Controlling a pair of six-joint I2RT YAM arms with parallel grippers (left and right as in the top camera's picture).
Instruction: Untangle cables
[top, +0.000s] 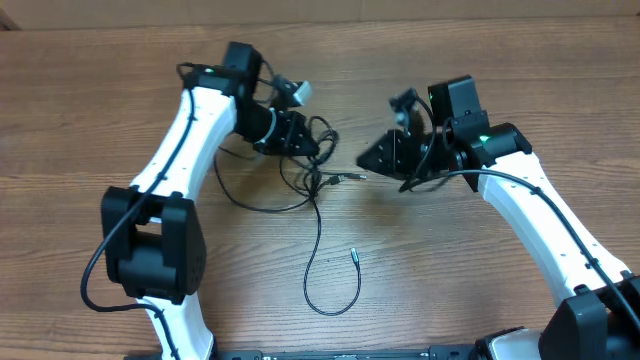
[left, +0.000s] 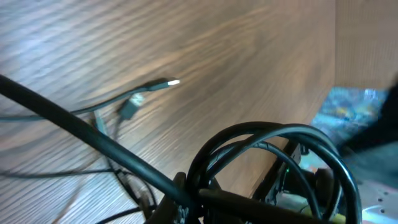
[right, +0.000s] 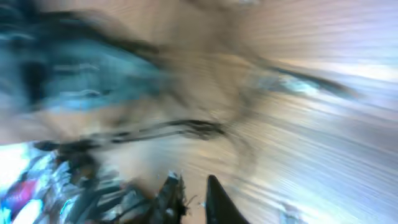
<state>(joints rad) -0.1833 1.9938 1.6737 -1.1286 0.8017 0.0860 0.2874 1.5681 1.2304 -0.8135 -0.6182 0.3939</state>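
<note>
A bunch of thin black cables (top: 320, 152) lies mid-table between my two grippers. My left gripper (top: 303, 138) sits on the bunch's left side, shut on cable loops (left: 273, 134) that rise from its jaws (left: 186, 194). From the bunch one cord (top: 318, 235) runs toward the front, curls and ends in a small plug (top: 354, 255). A silver-tipped plug (top: 348, 178) (left: 169, 82) lies flat just right of the bunch. My right gripper (top: 366, 157) hovers right of that plug. Its view is blurred, and its fingertips (right: 193, 194) stand a narrow gap apart with only wood between them. A dark cord (right: 186, 129) runs ahead of it.
Another thin cord (top: 240, 195) loops out to the left on the wooden table (top: 480, 290), near the left arm. Each arm's own thicker black wire (top: 95, 270) (top: 525, 180) hangs along it. The table's back edge (top: 320, 14) runs along the top.
</note>
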